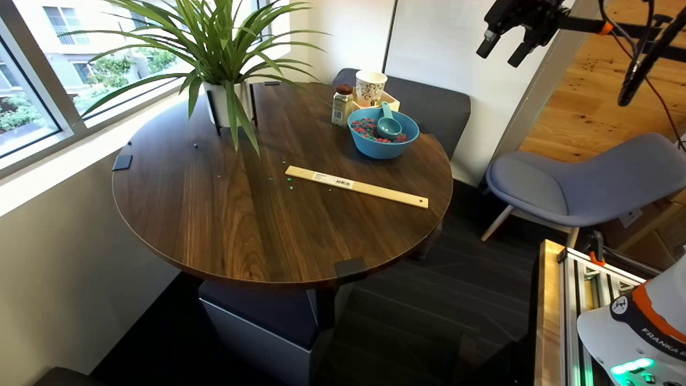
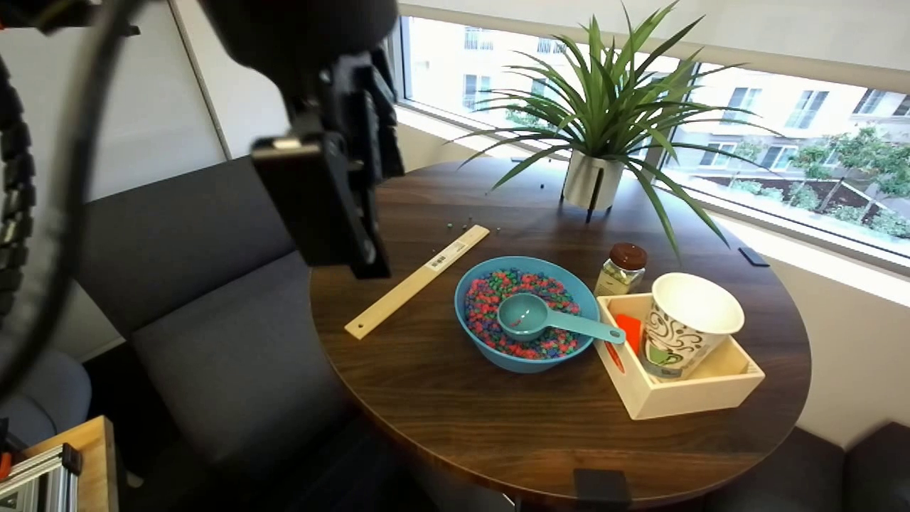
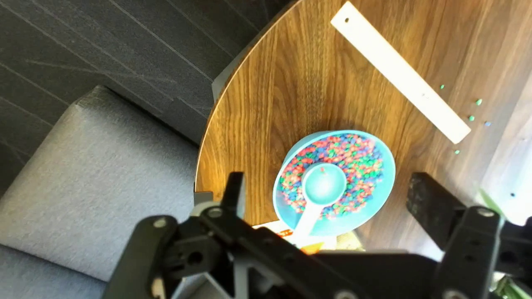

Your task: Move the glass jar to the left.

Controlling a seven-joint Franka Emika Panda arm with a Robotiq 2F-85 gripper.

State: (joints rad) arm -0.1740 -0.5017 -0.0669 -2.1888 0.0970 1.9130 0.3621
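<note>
Glass jar (image 1: 342, 109): upright, in from the far edge of the table (image 1: 241, 225) in an exterior view, just beside the blue bowl (image 1: 379, 150) and wooden box (image 2: 697, 395).
Fingers (image 1: 520, 53): spread wide apart, clamping nothing.
Way to jar: well below the fingers; in the wrist view it shows only partly, just past the blue bowl, so a sideways shift and descent seem called for.
Arm (image 1: 611, 329): fingers high, tips pointing down.

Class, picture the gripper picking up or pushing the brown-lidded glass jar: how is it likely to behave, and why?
The glass jar would probably stay stiff but could slip, since its clear walls look hard and smooth. Standing upright and taller than wide, it might tip if pushed near its brown lid.
</note>
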